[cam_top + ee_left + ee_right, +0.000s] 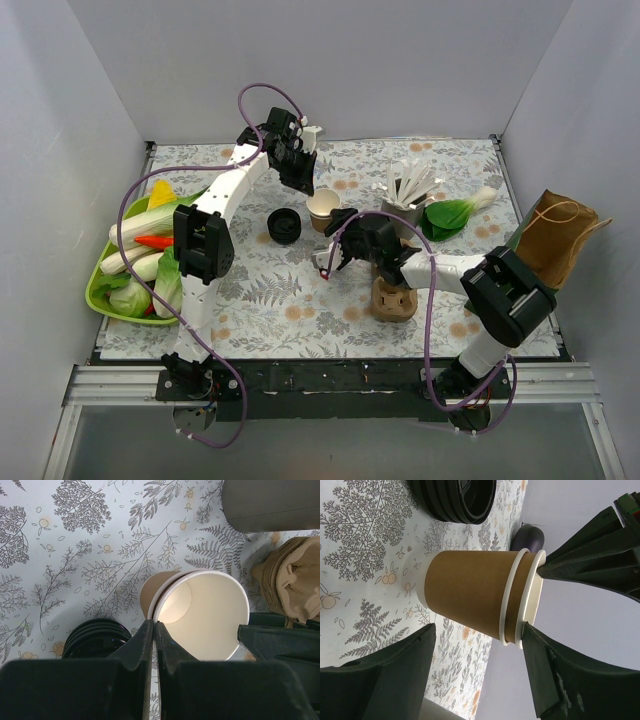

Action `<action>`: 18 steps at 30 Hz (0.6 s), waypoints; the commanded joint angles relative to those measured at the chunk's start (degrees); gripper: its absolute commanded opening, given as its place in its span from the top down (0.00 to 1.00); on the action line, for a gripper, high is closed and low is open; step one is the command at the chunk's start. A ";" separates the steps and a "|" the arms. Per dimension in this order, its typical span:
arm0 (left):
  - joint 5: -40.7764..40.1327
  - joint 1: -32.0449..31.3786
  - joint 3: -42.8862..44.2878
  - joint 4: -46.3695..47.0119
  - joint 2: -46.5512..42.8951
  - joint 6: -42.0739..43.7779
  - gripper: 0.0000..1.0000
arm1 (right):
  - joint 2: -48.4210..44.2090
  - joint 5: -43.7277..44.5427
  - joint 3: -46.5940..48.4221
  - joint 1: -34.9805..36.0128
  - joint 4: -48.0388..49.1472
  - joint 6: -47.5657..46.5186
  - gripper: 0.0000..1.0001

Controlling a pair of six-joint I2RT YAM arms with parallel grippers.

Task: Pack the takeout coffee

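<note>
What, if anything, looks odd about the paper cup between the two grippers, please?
The tan cup is actually two nested cups: the inner cup sits raised out of the outer, its rim pinched by the shut left gripper. Neither has a lid; the black lids lie stacked beside them.

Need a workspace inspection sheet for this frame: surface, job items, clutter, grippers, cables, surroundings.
Surface: fern-print cloth, flat, no spill seen.
Job's things: no lidded coffee seen; nested tan cups upright and open-topped; black lid stack beside them.
Clutter: green tray of vegetables, utensil holder, bok choy, pulp cup carrier, brown paper bag.
Grippers: left gripper shut on the cups' rim; right gripper open, pointed at the cups, gripping nothing.
Cables: purple cables loop off both arms; the right one hangs beside the carrier.
Surroundings: plain walls on three sides; nothing else seen.
</note>
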 commanded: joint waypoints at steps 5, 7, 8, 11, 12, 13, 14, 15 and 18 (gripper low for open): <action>0.96 -0.09 0.68 -0.41 -6.41 0.16 1.00 | -0.04 0.99 2.27 0.41 3.24 1.32 0.23; 0.26 -0.09 0.33 -0.32 -6.32 0.16 1.00 | -0.66 0.82 2.09 0.41 4.12 1.85 0.23; -0.44 -0.09 0.32 -0.32 -6.24 0.16 1.00 | -1.53 0.21 1.83 0.41 4.13 2.03 0.22; -1.41 -0.09 0.41 -0.06 -6.06 0.08 1.00 | -4.25 -2.77 1.04 0.41 2.29 2.12 0.23; -1.42 -0.09 0.50 -0.06 -6.06 -0.01 1.00 | -5.05 -4.01 0.25 0.41 1.32 1.85 0.22; -1.33 -0.09 0.67 0.03 -5.97 -0.01 1.00 | -5.84 -5.50 -0.11 0.41 -0.17 0.29 0.22; -1.33 -0.09 0.85 -0.06 -5.88 -0.01 1.00 | -6.89 -7.60 -0.46 0.41 -3.66 -1.12 0.23; -0.98 -0.09 0.85 -0.06 -5.97 -0.01 1.00 | -7.25 -8.32 -1.07 0.41 -4.48 -1.92 0.23; -0.80 -0.09 1.20 0.03 -6.15 -0.19 1.00 | -6.55 -7.80 -0.81 0.41 -5.19 -1.93 0.23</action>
